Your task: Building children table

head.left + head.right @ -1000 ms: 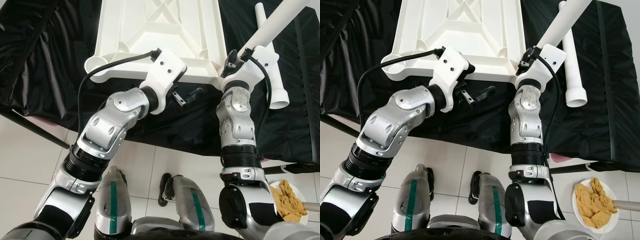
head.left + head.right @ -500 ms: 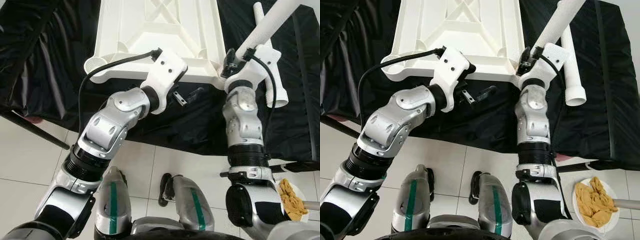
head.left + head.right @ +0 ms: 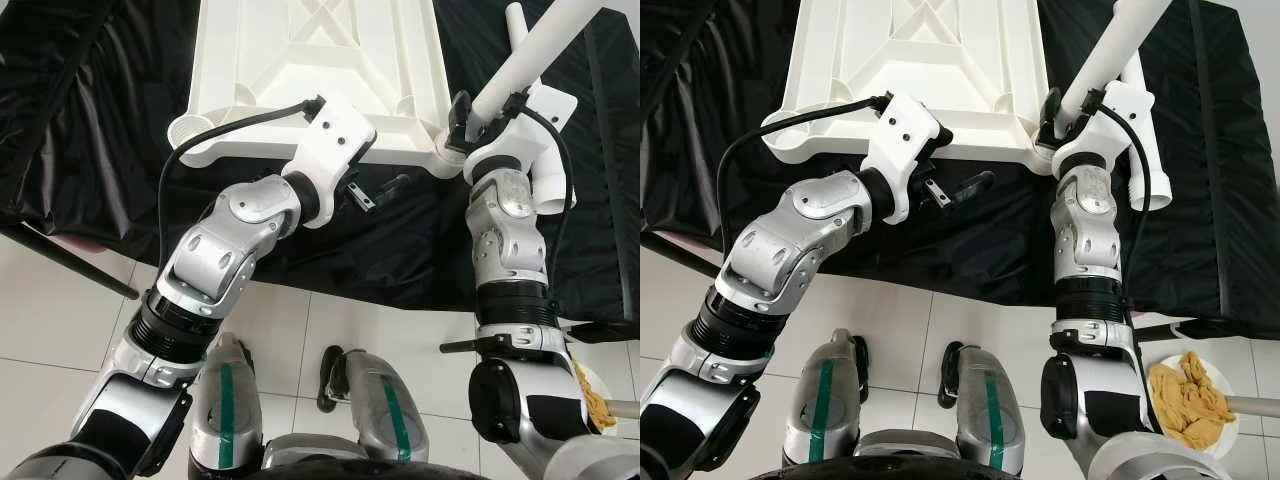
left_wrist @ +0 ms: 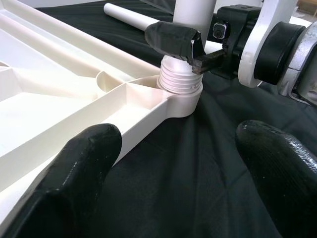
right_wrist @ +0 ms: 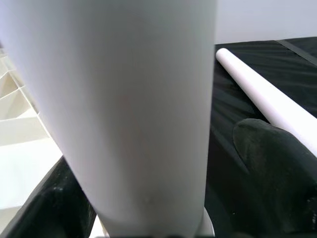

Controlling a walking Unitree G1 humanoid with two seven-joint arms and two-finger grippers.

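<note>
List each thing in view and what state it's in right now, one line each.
tabletop: upside down on the black cloth.
corner leg: upright, threaded end in the corner socket, threads showing.
spare leg: lying loose.
right gripper: open around corner leg.
left gripper: open, empty.

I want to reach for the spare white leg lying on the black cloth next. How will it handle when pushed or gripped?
The spare leg is a smooth round tube lying flat on the black cloth, so a sideways nudge would probably roll it. It looks like hollow plastic, likely light and stiff. Its glossy surface may slip in the fingers.
</note>
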